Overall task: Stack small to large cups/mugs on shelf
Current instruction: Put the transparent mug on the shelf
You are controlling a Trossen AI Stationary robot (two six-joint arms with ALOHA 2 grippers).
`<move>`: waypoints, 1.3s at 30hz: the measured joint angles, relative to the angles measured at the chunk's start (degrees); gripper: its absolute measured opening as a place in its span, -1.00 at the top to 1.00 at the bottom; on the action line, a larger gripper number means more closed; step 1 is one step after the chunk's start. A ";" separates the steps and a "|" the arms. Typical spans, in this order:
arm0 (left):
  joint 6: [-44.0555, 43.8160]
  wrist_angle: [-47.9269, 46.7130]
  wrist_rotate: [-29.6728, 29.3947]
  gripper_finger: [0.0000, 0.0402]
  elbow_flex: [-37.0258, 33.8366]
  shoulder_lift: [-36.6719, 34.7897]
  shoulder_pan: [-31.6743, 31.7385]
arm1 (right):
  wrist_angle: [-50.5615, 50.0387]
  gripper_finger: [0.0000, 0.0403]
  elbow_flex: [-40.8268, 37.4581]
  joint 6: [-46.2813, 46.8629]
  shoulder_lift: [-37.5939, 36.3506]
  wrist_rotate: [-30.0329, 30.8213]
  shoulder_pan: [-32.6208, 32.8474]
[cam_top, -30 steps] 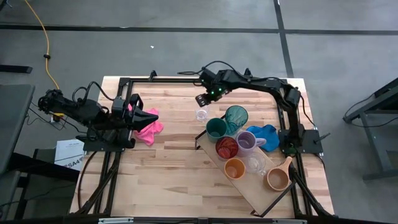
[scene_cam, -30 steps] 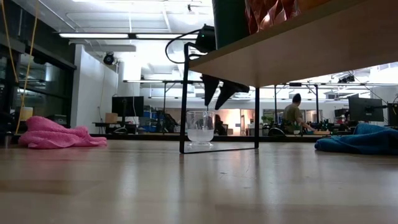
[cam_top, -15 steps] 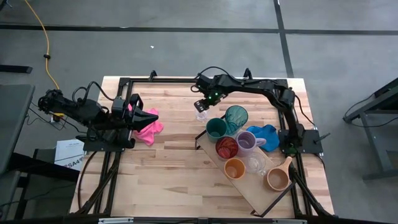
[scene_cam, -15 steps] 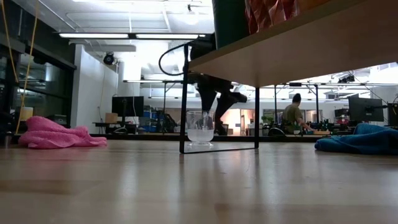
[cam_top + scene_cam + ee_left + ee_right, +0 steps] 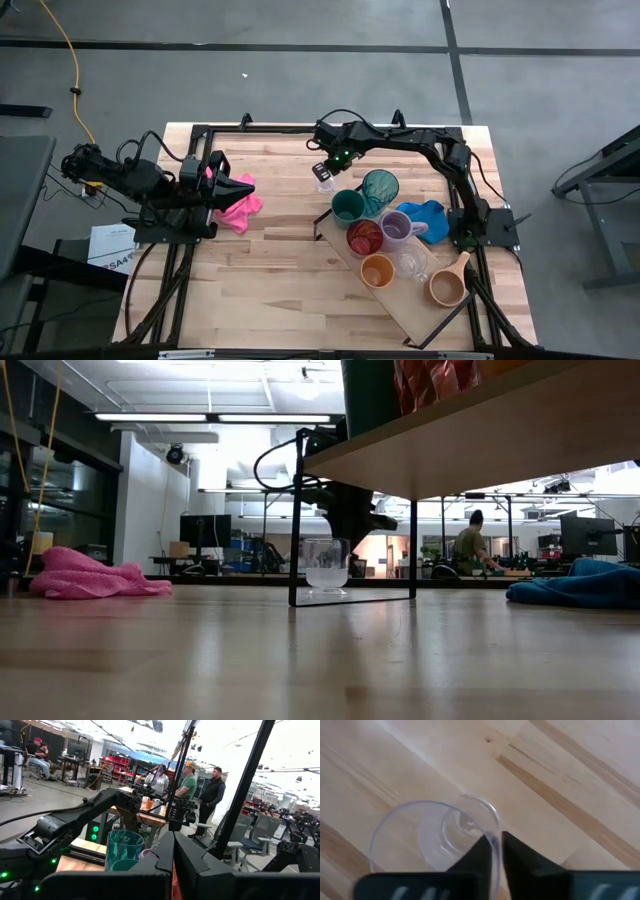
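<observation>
A small clear glass (image 5: 425,835) stands on the tabletop by its base (image 5: 326,590), just beyond the far end of the shelf (image 5: 405,300). My right gripper (image 5: 495,839) reaches down from above and is shut on it. The light-wood shelf lies slantwise at the right and carries a green cup (image 5: 347,207), a teal tumbler (image 5: 380,187), a red cup (image 5: 364,237), a purple mug (image 5: 397,227), an orange cup (image 5: 377,270), another clear glass (image 5: 410,262) and a tan mug (image 5: 447,288). My left gripper (image 5: 245,186) waits shut at the table's left, over a pink cloth (image 5: 240,206). My right gripper pinches the glass's wall at the rim (image 5: 496,827), one finger (image 5: 479,847) inside the glass and the other finger (image 5: 515,845) outside. The fingers come from above, pointing down. The glass stays upright with its base on the table.
A blue cloth (image 5: 425,214) lies beside the shelf at the right. The shelf's black frame leg (image 5: 296,510) stands close in front of the glass in the low view. Bare wood lies in the table's middle and near side (image 5: 270,280).
My right gripper has come down over the clear glass, one finger going inside it, and has shut on its rim. The glass has shifted slightly on the table and stays upright.
</observation>
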 joint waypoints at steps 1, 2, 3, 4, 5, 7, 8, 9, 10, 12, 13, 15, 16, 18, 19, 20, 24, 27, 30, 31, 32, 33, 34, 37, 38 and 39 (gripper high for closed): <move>0.00 0.00 0.00 1.00 0.00 0.00 0.00 | 0.08 0.93 0.00 -0.58 0.00 0.03 0.00; 0.00 0.00 0.00 1.00 0.00 0.00 0.00 | 0.26 0.96 0.00 -1.05 0.00 0.03 0.03; 0.00 0.00 0.00 1.00 0.00 0.00 0.00 | 0.45 0.96 0.00 -1.18 0.00 0.10 0.10; 0.00 0.00 0.00 1.00 0.00 0.00 -0.02 | 0.40 0.95 0.00 -1.27 0.00 0.22 0.20; 0.00 0.00 0.00 1.00 0.00 0.02 0.00 | 0.36 0.95 0.00 -1.39 0.00 0.20 0.22; 0.00 0.00 0.00 1.00 0.00 0.00 0.00 | 0.29 0.98 -0.02 -2.71 -0.39 0.16 0.24; 0.00 0.01 0.00 1.00 0.00 0.00 0.00 | 0.33 0.99 0.09 -3.24 -0.85 0.11 0.24; 0.00 0.02 0.00 1.00 0.00 0.02 0.00 | -0.49 0.98 0.65 -3.70 -1.49 -0.05 0.24; 0.00 0.00 0.00 1.00 0.00 0.02 0.00 | -1.37 0.99 1.49 -4.35 -2.27 0.01 0.24; -0.01 0.02 0.00 1.00 0.00 0.02 0.00 | -1.55 0.99 2.94 -6.10 -5.02 0.73 0.20; -0.03 0.05 -0.02 1.00 0.00 0.02 0.00 | -1.55 0.99 3.53 -6.91 -6.77 1.17 0.17; -0.02 0.08 -0.47 1.00 0.00 0.02 0.00 | -1.63 1.00 4.04 -7.93 -10.79 2.10 -0.02; -0.03 0.14 -0.87 1.00 0.02 0.10 0.00 | -1.76 1.00 4.04 -8.49 -12.88 2.36 -0.07; -0.03 0.20 -1.60 1.00 0.02 0.30 0.02 | -2.67 1.00 4.04 -9.32 -17.30 3.38 -0.09; -0.03 0.14 -1.88 1.00 0.02 0.31 0.02 | -3.30 1.00 4.04 -10.08 -19.65 4.27 -0.09; -0.04 0.29 -1.99 1.00 0.02 0.43 0.02 | -3.89 1.00 4.04 -10.89 -21.94 5.19 -0.09; 0.04 1.90 -3.75 1.00 0.02 1.70 0.07 | -5.28 1.00 3.15 -12.87 -31.17 8.07 -0.07; 0.54 4.06 -4.49 1.00 0.02 2.93 1.14 | -5.09 1.00 -0.71 -13.13 -38.86 8.50 -0.20; 0.13 5.71 -1.36 1.00 0.04 4.03 4.61 | -2.88 1.00 -7.49 -12.74 -47.64 8.97 -0.20; -0.12 6.28 0.42 1.00 0.04 4.29 5.95 | -1.27 1.00 -10.25 -12.47 -50.72 8.72 -0.19; -0.57 6.99 1.99 1.00 0.04 4.61 7.52 | 0.53 1.00 -13.19 -12.13 -53.93 7.94 -0.11; -1.12 7.72 3.58 1.00 0.05 5.01 9.25 | 2.25 1.00 -16.12 -11.62 -57.13 7.10 -0.07; -1.39 7.84 5.11 1.00 0.09 5.26 11.23 | 4.46 1.00 -18.85 -11.02 -60.16 6.09 -0.07; -1.91 7.36 11.61 1.00 0.15 6.12 17.89 | 12.09 1.00 -26.18 -8.20 -68.55 3.23 -0.06; -2.59 6.46 14.10 1.00 0.57 6.46 20.24 | 15.04 1.00 -28.29 -7.03 -70.88 2.23 -0.06; -3.18 4.70 16.38 1.00 1.55 6.97 22.73 | 17.56 1.00 -30.11 -6.40 -72.97 1.20 -0.07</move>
